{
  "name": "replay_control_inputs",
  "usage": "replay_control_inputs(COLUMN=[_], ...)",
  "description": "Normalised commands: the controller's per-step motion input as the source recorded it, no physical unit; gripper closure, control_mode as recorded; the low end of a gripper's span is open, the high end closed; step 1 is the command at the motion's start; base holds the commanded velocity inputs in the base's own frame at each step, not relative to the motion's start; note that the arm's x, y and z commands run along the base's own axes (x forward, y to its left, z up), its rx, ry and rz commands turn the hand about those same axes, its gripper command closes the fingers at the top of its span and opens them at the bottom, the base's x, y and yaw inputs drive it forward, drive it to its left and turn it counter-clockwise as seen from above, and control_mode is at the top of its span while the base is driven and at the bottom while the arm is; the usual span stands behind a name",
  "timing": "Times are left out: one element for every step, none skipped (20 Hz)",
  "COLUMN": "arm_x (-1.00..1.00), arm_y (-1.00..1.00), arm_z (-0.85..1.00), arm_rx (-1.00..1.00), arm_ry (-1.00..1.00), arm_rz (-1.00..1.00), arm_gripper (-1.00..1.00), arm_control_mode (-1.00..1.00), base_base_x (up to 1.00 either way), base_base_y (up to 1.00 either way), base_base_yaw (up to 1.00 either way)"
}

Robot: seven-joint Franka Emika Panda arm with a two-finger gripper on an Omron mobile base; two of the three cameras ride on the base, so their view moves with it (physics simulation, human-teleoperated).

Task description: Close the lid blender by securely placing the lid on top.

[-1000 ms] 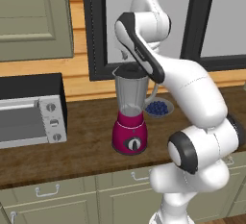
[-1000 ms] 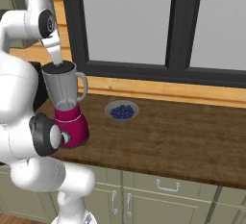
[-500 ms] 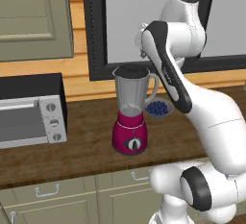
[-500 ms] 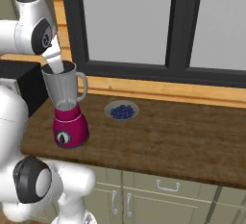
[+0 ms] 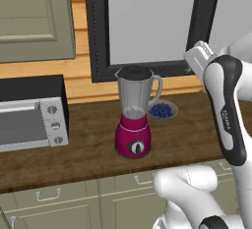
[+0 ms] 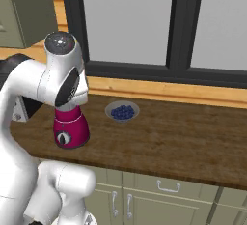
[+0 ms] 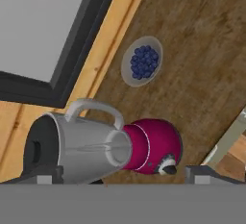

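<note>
The blender (image 5: 135, 98) stands upright on the wooden counter, a clear grey jar with a side handle on a magenta base (image 5: 133, 138) with a black dial. The black lid (image 5: 134, 71) sits on the jar's rim. In the hand view the blender (image 7: 96, 146) appears lying sideways, with the lid (image 7: 35, 149) at its left end. My gripper (image 7: 126, 174) is open and holds nothing. It hangs well away from the jar, its fingertips (image 7: 45, 174) spread far apart. In the right base view my arm hides the jar, leaving the magenta base (image 6: 71, 128) in sight.
A small bowl of blueberries (image 5: 162, 110) sits just behind and right of the blender, near the window sill. A silver-and-black toaster oven (image 5: 29, 117) stands at the counter's left. My upper arm (image 5: 224, 110) rises at the right. The counter right of the bowl is bare wood (image 6: 193, 137).
My arm has swung down and to the right, away from the jar's top. The lid stays on the jar. The blender and bowl have not moved.
</note>
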Motion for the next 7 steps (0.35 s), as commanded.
replay_control_inputs(arm_x=[0.00, 0.00, 0.00, 0.00, 0.00, 0.00, 0.00], arm_y=[-0.19, -0.09, 0.00, 0.00, 0.00, 0.00, 0.00], arm_z=[0.00, 0.00, 0.00, 0.00, 0.00, 0.00, 0.00], arm_rx=[0.00, 0.00, 0.00, 0.00, 0.00, 0.00, 0.00], arm_ry=[0.00, 0.00, 0.00, 0.00, 0.00, 0.00, 0.00], arm_rz=[0.00, 0.00, 0.00, 0.00, 0.00, 0.00, 0.00], arm_gripper=[-1.00, -1.00, -1.00, -1.00, -1.00, -1.00, -1.00], arm_control_mode=[-1.00, -1.00, -1.00, -1.00, -1.00, -1.00, -1.00], base_base_x=[0.00, 0.00, 0.00, 0.00, 0.00, 0.00, 0.00], base_base_y=[0.00, 0.00, 0.00, 0.00, 0.00, 0.00, 0.00], base_base_yaw=[0.00, 0.00, 0.00, 0.00, 0.00, 0.00, 0.00])
